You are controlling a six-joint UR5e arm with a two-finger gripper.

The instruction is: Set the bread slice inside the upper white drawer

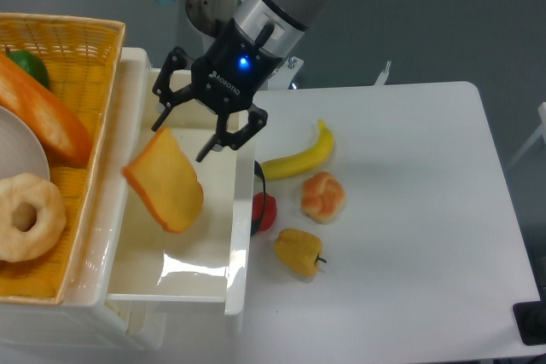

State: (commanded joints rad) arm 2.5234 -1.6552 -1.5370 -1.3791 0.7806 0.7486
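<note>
The bread slice (166,181), pale yellow-tan with an orange-brown crust, is in mid-air, tilted, falling into the upper white drawer (192,274). The drawer is pulled open, with its black handle (258,183) on the right side. My gripper (193,128) hangs just above the slice with its fingers spread wide; they do not clasp the slice.
A yellow wicker basket (85,44) at the left holds a long orange loaf (43,117), a ring-shaped bun (26,215), a white plate and a green item. On the white table lie a banana (303,155), a knobbly bun (323,196), a red fruit (267,210) and a yellow pepper (299,251).
</note>
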